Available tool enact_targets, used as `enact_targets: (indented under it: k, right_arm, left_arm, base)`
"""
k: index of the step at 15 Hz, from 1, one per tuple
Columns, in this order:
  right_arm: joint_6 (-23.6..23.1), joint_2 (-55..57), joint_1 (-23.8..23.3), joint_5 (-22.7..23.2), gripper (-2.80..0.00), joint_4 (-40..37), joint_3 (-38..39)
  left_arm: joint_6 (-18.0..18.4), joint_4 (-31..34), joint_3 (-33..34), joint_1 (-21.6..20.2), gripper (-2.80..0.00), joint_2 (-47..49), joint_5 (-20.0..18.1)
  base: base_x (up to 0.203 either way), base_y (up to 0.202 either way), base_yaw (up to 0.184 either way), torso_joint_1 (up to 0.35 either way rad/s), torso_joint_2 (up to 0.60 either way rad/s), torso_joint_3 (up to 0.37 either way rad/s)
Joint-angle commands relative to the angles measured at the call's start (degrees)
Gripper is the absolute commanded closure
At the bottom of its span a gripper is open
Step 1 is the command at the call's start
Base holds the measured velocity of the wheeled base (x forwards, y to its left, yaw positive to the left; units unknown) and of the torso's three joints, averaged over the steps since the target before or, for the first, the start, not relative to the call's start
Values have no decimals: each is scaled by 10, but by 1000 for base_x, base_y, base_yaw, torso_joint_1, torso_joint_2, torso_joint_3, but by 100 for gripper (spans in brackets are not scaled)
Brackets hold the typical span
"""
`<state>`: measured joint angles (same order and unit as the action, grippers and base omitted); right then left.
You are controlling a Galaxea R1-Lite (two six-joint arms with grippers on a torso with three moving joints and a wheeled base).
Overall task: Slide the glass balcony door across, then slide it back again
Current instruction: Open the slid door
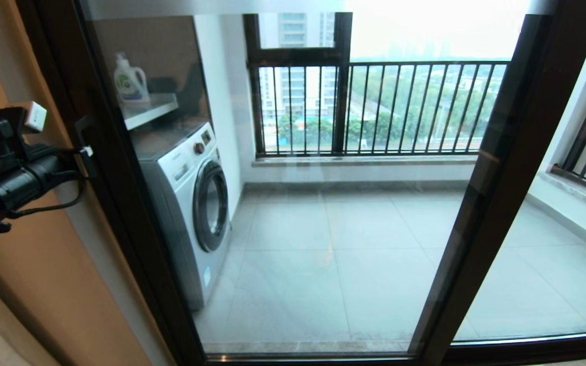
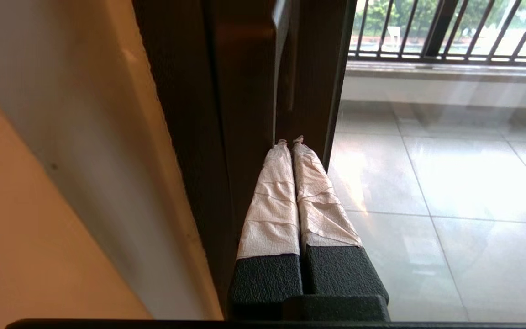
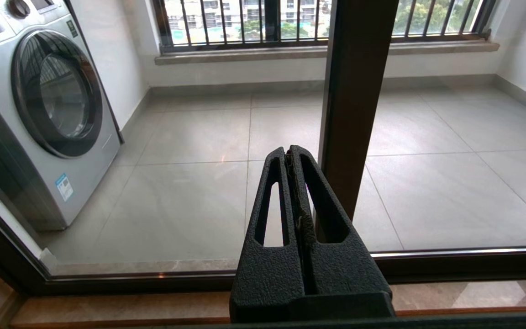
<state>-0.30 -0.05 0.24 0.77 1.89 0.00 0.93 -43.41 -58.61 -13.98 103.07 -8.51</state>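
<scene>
The glass balcony door fills most of the head view. It is a big clear pane in a dark brown frame, and its left stile runs down beside the tan wall. Its right stile leans across the right part of the view, with more glass past it on the right.

The left end effector is at the left side of the scene, up against the door's left stile, right by the small dark handle. In the left wrist view its two fingers are wrapped in pale tape and pressed tight together — they hold nothing. Their tips touch the dark frame just below the handle's edge (the handle looks like a thin raised strip here).

The right end effector shows only in its own wrist view. Its black fingers are shut together too, with nothing between them. It hangs in front of the glass, near the door's brown stile, low by the bottom rail.

Behind the glass sits a washing machine on the left. A white bottle stands on a shelf above it. Far back is a window with black railing bars — green trees and tall buildings show through it. The balcony floor has grey tiles.
</scene>
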Motion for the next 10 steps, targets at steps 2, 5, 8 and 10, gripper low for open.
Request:
enact_targets:
  k: [2,5,8,10]
  right_arm:
    - [0,0,0,0,0,0,7]
    - [0,0,0,0,0,0,7]
    - [0,0,0,0,0,0,7]
    - [0,0,0,0,0,0,7]
  left_arm:
    - [0,2,31,39,0,-46,-6]
    - [1,5,30,48,0,-74,-5]
    - [0,22,25,48,0,-110,-6]
    - [0,27,22,41,0,-118,-6]
  base:
    - [0,0,0,0,0,0]
    - [0,0,0,0,0,0]
    - [0,0,0,0,0,0]
    - [0,0,0,0,0,0]
